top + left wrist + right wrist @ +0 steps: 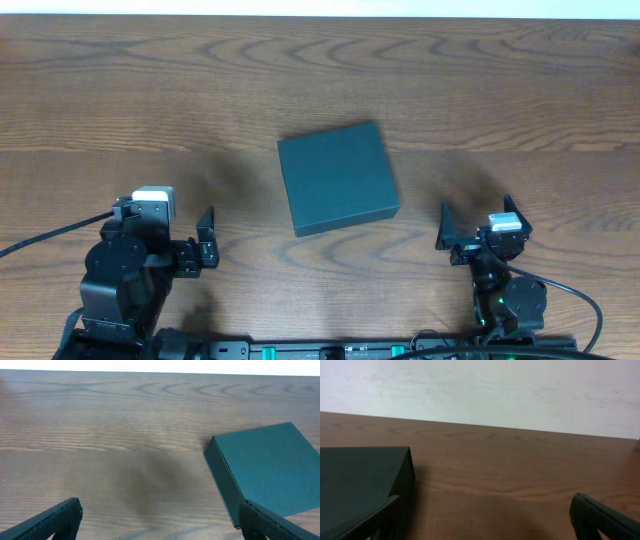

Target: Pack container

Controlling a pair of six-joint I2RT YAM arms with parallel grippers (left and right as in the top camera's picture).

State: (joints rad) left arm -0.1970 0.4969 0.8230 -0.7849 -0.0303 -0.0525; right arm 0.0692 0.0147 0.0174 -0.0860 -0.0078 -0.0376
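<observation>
The container (337,178) lies closed on the table (120,90). The left gripper (160,507) sits to the container's left and nearer the robot, the right gripper (485,500) to its right. Both have their jaws spread wide and hold nothing, neither touching the container.

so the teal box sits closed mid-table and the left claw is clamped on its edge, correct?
Not quite. The container does sit closed in the middle of the table, but the left claw is not clamped on it: it is open, empty and apart from the box, as the overhead view shows.
</observation>
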